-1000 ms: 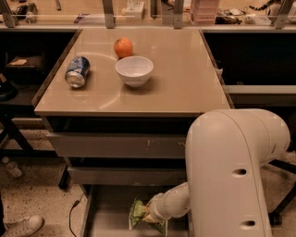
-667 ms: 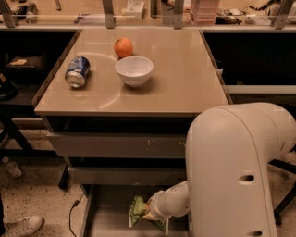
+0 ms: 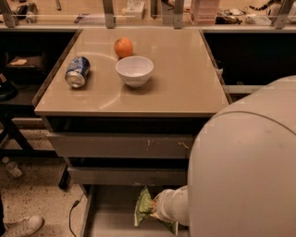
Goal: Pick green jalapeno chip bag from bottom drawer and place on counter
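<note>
The green jalapeno chip bag (image 3: 144, 206) hangs from my gripper over the open bottom drawer (image 3: 111, 217), a flat grey tray below the two closed drawer fronts. My gripper (image 3: 155, 210) reaches over the drawer from the right, its white wrist against the bag. It is shut on the bag, whose lower corner trails under the wrist. My bulky white arm fills the lower right and hides the drawer's right part. The beige counter (image 3: 185, 69) tops the drawer unit.
On the counter lie a blue can (image 3: 77, 71) on its side, an orange (image 3: 123, 47) and a white bowl (image 3: 134, 70). A cluttered shelf with metal posts (image 3: 109, 11) runs behind. A shoe (image 3: 23, 226) and a cable (image 3: 74, 207) are on the floor at the left.
The bag and gripper have shifted up and right over the drawer. My arm has swung closer to the camera and fills more of the view.
</note>
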Robot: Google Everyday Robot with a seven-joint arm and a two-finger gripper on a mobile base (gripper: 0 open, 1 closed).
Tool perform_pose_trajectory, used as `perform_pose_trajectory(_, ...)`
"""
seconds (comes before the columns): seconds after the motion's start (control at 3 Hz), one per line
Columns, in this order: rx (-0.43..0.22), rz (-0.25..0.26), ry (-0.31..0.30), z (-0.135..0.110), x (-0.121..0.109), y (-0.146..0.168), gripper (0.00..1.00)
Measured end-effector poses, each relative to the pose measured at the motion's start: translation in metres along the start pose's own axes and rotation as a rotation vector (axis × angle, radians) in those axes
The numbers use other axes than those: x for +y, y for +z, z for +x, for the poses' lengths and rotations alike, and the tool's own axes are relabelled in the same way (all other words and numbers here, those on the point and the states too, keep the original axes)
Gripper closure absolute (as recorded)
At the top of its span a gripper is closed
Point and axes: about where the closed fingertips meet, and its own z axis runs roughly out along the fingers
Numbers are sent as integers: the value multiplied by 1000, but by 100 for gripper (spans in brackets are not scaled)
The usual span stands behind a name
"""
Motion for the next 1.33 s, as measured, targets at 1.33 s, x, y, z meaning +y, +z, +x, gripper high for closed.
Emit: perform_pose_trajectory(1.33, -19, 101, -108, -12, 6, -107, 100)
